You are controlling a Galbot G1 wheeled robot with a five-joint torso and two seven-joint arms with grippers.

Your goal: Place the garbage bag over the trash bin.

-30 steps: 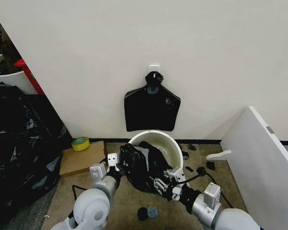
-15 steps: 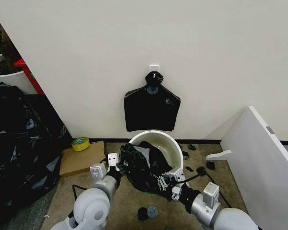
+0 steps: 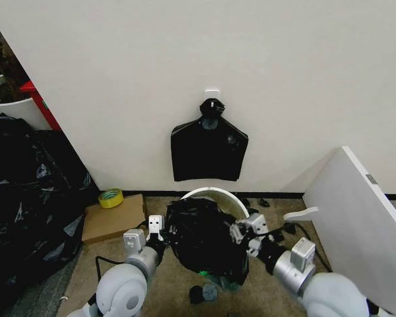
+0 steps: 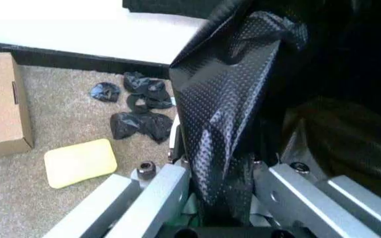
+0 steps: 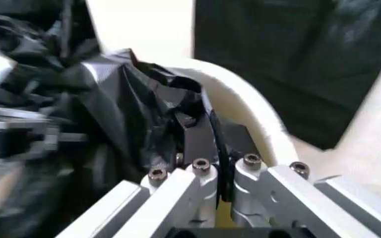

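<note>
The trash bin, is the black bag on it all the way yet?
Not all the way. Done: the garbage bag is lifted up and covers most of the trash bin opening. In hand: the left gripper pinches the bag's one side and the right gripper pinches the other, beside the rim. Left: the far rim at the wall shows bare white, so the bag must get pulled over it.
</note>
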